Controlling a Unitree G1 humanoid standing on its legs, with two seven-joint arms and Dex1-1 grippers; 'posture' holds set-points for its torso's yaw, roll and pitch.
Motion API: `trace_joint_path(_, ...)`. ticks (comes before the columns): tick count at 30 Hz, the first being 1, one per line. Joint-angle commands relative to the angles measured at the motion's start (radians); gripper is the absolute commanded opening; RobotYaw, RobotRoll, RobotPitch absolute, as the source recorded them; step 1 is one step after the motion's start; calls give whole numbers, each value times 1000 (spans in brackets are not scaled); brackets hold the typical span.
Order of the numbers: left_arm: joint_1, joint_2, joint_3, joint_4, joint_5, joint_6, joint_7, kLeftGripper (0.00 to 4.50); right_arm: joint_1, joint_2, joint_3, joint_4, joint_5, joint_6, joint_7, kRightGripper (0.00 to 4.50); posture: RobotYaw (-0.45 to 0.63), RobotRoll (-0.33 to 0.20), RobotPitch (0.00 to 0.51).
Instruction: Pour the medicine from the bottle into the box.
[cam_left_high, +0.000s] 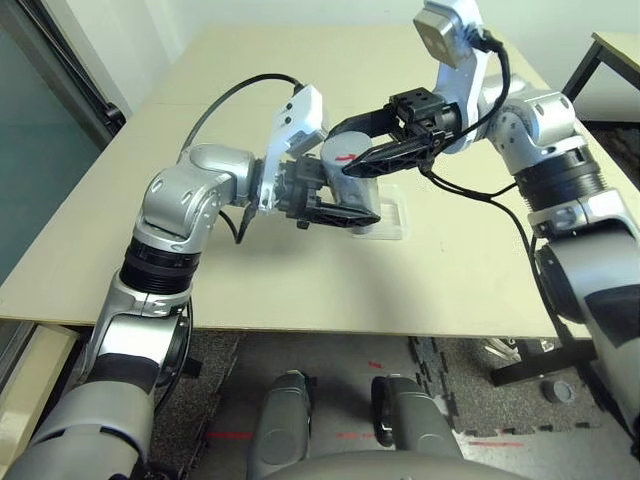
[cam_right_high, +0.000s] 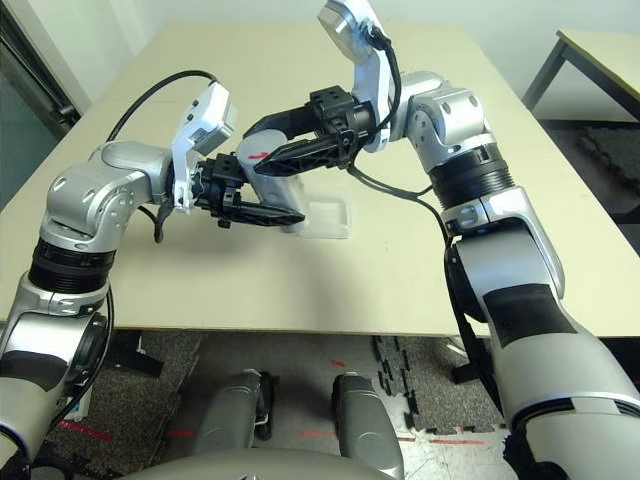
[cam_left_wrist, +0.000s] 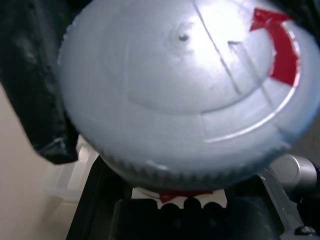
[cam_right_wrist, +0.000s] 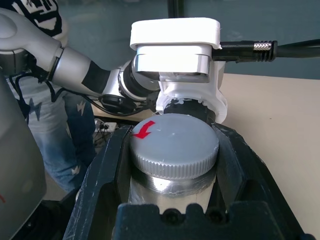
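The silvery-grey bottle (cam_left_high: 342, 166) hangs tilted over the middle of the table (cam_left_high: 300, 290), its round cap (cam_right_wrist: 172, 142) carrying a red arrow. My left gripper (cam_left_high: 360, 200) is shut on the bottle's body from the left. From the right, my right gripper (cam_left_high: 340, 150) is shut around the ribbed cap, one black finger (cam_right_wrist: 105, 165) on each side of it. The same cap (cam_left_wrist: 175, 85) looms close in the left wrist view. Just under and to the right of the bottle, the clear shallow box (cam_left_high: 395, 215) lies flat on the table.
The table's front edge runs close below the arms. A second table (cam_left_high: 615, 45) stands at the back right, and a glass wall (cam_left_high: 40, 150) is on the left. A person in jeans (cam_right_wrist: 50, 125) stands beyond the table in the right wrist view.
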Motion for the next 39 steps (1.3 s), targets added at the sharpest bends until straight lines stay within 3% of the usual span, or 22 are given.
trace_joint_path(1, -23, -42, -90, -66, -41, -26, -40, 2549, -30, -1, 19, 31, -44, -28, 2, 2929, 166, 0, 133)
trace_joint_path(5, -20, -39, -79, -28, -20, -51, -21, 2549, 3, -40, -19, -6, -94, -5, -18, 4328, 151, 0, 129)
trace_joint_path(6, -19, -37, -71, -8, -13, -62, -12, 2549, 25, -58, -31, -39, -100, 8, -37, 4500, 145, 0, 127)
trace_joint_path(15, -12, 2, -34, 150, 34, -171, 25, 2549, 261, -169, -164, -366, -65, 188, -220, 4500, 100, 0, 111)
trace_joint_path(19, -8, 14, -32, 197, 46, -204, 29, 2549, 318, -186, -206, -461, -47, 244, -276, 4500, 88, 0, 108)
trace_joint_path(28, -24, -1, -33, 327, 85, -282, 50, 2549, 311, -99, -205, -558, -76, 286, -472, 4500, 83, 0, 100)
trace_joint_path(39, -46, -54, -47, 472, 151, -368, 65, 2549, 271, -4, -96, -541, -242, 225, -624, 4500, 83, 0, 88)
